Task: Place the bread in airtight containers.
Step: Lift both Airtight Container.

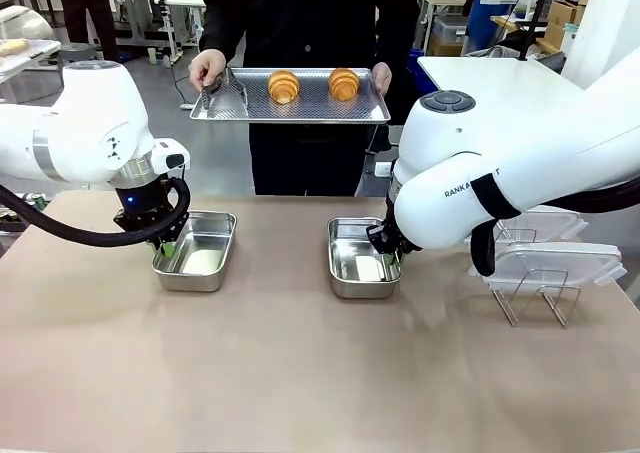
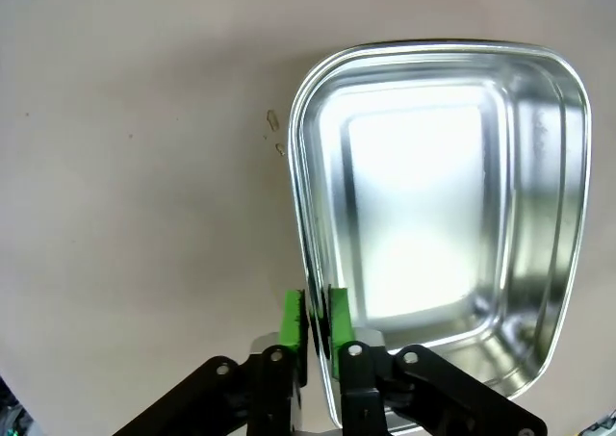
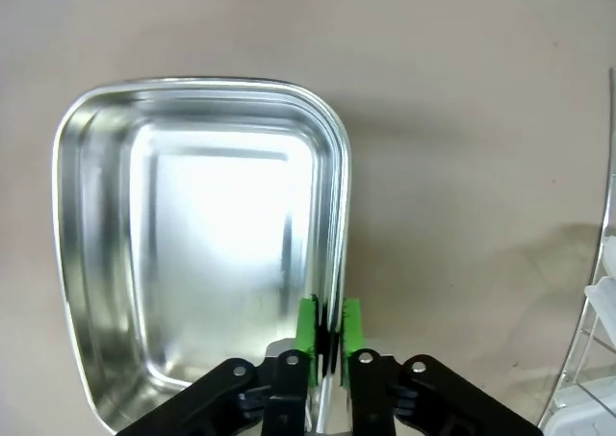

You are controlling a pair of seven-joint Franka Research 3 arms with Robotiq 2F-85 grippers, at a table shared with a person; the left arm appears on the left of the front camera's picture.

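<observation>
A person holds the perforated tray (image 1: 290,113) just beyond the desk (image 1: 300,373), one hand (image 1: 207,70) on its left end and the other hand (image 1: 381,78) on its right. A croissant (image 1: 283,85) and a second croissant (image 1: 343,83) lie side by side on the tray, well apart from both arms' jaws. Nearer the robot than the tray's left end, the left tub (image 1: 200,263) has its outer wall clamped in the left arm's jaws, green pads (image 2: 292,316) on either side of the rim. Nearer than the tray's right end, the right tub (image 1: 355,265) is pinched the same way by the right arm's jaws.
</observation>
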